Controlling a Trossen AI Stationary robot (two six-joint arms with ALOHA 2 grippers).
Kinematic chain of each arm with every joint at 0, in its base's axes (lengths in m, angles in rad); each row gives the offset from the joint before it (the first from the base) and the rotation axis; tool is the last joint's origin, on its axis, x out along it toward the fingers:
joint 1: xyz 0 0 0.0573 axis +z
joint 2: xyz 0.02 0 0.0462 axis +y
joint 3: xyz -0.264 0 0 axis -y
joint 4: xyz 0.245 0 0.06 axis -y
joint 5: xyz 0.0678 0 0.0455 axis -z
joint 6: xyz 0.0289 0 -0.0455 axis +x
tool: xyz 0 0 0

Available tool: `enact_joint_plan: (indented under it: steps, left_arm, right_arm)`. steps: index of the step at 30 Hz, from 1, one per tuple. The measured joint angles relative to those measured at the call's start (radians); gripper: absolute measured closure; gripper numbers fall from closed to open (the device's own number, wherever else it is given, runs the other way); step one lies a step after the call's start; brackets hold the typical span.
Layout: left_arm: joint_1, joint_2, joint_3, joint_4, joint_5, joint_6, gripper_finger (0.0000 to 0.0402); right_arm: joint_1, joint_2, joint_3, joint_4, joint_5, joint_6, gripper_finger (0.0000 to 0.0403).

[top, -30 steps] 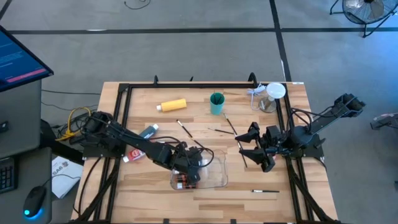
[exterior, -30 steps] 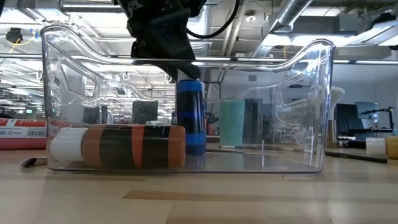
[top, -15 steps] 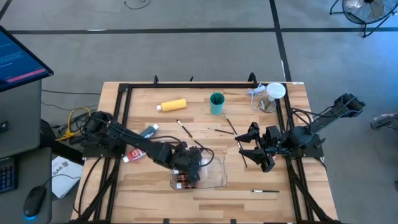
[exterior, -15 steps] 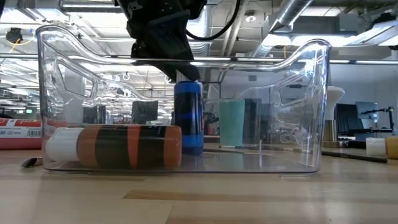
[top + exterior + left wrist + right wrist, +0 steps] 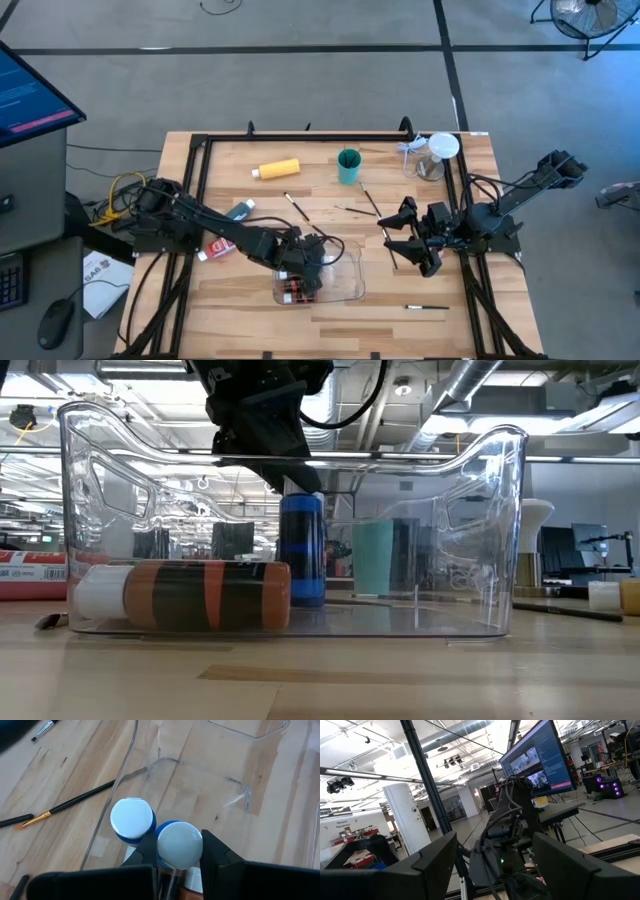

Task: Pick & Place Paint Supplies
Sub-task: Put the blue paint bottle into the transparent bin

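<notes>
My left end effector hangs inside the clear tray, its two dark fingers clenched on the cap end of an upright blue paint tube. In the low view the tube stands on the tray floor, with the end effector pressing down on it from above. Seen from my left wrist, a second white-topped blue shape sits just beside the grasped cap; I cannot tell whether it is another tube or a reflection in the plastic.

A brown and orange paint bottle with a white cap lies on its side on the tray floor, near the tube.

My right end effector waits above the tabletop, well apart from the tray, with its fingers spread wide and nothing between them.

Out on the tabletop, the yellow bottle lies near the far edge beside the teal cup. A red tube and a dark teal tube lie under my left arm. Thin brushes lie scattered: one just ahead of the tray, others nearer the cup, and one toward the near right corner.
</notes>
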Motion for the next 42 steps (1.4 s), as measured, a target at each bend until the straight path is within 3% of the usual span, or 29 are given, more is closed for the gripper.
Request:
enact_joint_plan:
  steps: [16,23,42]
  left_arm:
    - [0.000,0.000,0.000,-0.004,-0.001,0.025,0.0354]
    - [0.000,0.012,0.001,-0.003,0.005,0.024,0.0367]
    - [-0.006,0.027,0.002,-0.013,0.019,0.022,0.0340]
  right_arm:
    - [0.000,0.000,0.000,-0.027,0.000,0.000,0.0148]
    - [0.000,0.000,0.000,-0.029,0.000,0.000,0.0148]
    - [0.002,0.000,0.000,-0.038,0.000,0.016,0.0148]
